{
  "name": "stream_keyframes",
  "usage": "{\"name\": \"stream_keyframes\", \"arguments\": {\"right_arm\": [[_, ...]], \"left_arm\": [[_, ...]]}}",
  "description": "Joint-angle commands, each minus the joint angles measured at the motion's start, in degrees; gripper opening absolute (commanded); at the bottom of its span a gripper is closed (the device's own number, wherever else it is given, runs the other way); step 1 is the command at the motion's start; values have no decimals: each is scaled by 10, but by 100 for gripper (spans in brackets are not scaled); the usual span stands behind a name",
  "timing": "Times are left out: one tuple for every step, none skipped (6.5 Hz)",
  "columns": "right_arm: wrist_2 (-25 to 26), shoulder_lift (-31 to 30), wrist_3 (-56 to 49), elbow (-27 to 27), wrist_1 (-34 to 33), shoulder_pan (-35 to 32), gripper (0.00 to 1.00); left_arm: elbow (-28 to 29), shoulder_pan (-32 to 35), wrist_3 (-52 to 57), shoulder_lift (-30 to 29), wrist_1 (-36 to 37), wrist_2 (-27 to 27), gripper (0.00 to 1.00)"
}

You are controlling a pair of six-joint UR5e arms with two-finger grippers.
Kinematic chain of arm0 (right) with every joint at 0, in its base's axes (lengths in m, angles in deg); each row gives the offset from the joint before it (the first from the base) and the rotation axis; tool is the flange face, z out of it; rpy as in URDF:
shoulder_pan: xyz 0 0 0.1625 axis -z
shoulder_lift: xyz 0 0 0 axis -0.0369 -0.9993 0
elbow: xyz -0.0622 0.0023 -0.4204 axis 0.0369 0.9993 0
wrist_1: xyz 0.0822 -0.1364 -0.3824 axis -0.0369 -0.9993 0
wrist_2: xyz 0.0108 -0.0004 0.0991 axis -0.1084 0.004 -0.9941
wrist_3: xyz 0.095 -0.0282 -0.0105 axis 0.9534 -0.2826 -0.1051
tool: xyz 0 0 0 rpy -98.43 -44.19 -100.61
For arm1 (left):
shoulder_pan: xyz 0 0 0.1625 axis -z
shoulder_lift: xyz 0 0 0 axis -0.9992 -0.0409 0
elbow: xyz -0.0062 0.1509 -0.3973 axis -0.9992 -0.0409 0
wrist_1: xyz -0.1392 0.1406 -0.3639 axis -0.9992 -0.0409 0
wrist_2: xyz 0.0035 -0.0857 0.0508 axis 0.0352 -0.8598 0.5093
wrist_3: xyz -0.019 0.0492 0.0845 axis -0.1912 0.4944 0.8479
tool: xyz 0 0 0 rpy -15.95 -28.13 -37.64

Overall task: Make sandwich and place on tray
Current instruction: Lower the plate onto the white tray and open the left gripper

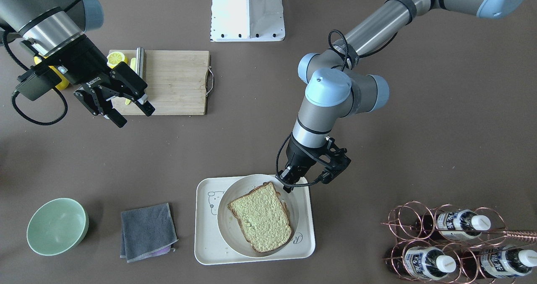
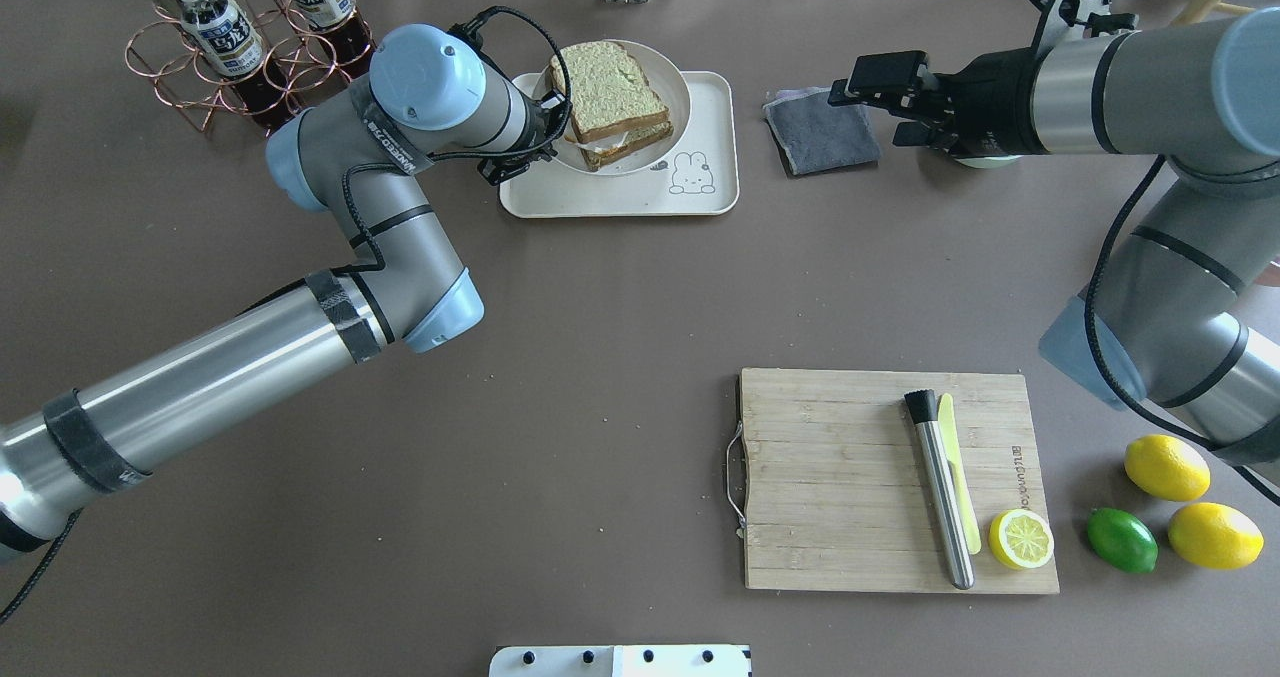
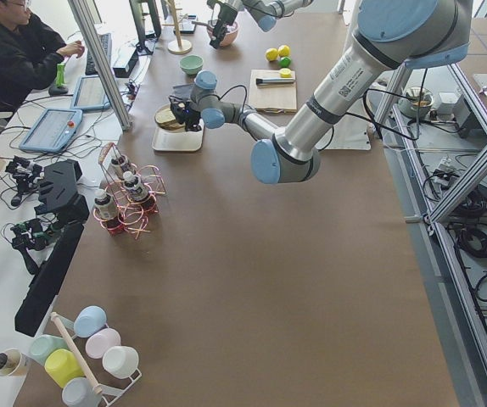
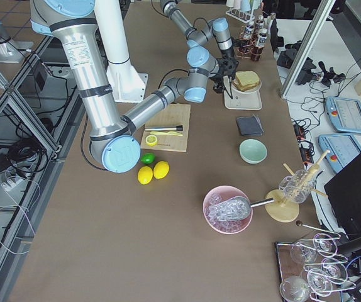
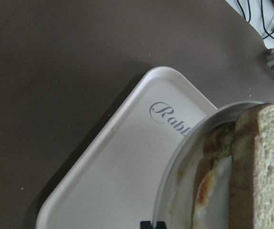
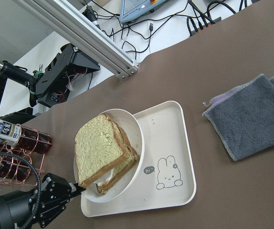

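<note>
The sandwich (image 1: 262,221), two speckled tan bread slices with a white fried egg (image 5: 213,191) between them, lies on a round white plate (image 1: 247,178). The plate is held just above the cream tray (image 1: 205,242) with the rabbit drawing. My left gripper (image 1: 287,186) is shut on the plate's rim at the side nearest the robot; its tips show in the left wrist view (image 5: 152,224). My right gripper (image 1: 134,115) is open and empty, held in the air by the cutting board's corner. The sandwich also shows in the overhead view (image 2: 610,92).
A bamboo cutting board (image 1: 172,82) holds a knife, a metal rod and a lemon half. A grey cloth (image 1: 147,231) and a green bowl (image 1: 56,225) lie beside the tray. A copper bottle rack (image 1: 453,242) stands on its other side. Lemons and a lime (image 2: 1165,467) lie near the board.
</note>
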Motion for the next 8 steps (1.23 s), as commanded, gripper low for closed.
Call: {"name": "stream_keyframes", "arguments": {"right_arm": [[14,6,5,7,-1,2,99],[14,5,5,7,0,2,99],[13,6,6,7,0,2,99],[13,8,6,7,0,2,99],[13,8,6,6,1,3,99],[13,7,12,5,1,4,99],[13,8,22,1,2,6,99],[13,8,25,1,2,9,99]], "left_arm": [[15,-12,5,-5,1,10,0],[17,-15,5,-5,1,10,0],[20,-16,5,-5,1,11,0],[22,-25,5,-5,1,32,0],[29,-26,5,-4,0,39,0],[30,-26,5,-2,0,39,0],[33,-26,5,-1,0,40,0],[33,-26,5,0,-1,41,33]]}}
